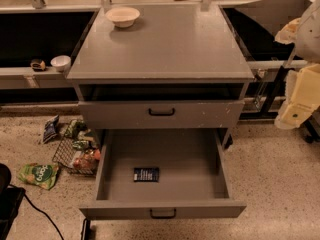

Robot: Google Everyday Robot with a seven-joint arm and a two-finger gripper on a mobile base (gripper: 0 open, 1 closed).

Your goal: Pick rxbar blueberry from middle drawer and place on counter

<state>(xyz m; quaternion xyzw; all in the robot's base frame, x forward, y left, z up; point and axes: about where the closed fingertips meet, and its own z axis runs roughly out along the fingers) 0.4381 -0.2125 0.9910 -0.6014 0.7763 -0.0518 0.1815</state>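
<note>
Speckled flooring (280,174) all round; the pincer (292,115) hangs right of the tabletop (160,49), spread open. Far left and below it, the rxbar blueberry (146,174) lies flat in the open middle drawer (125,210); best descend straight, pinching its narrow width

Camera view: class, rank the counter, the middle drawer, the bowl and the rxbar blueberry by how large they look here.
1-2. counter and middle drawer: alike; the drawer is nearer, so unranked.
3. bowl.
4. rxbar blueberry, smallest.
The gripper is at the right edge, beside the cabinet, not ranked.
</note>
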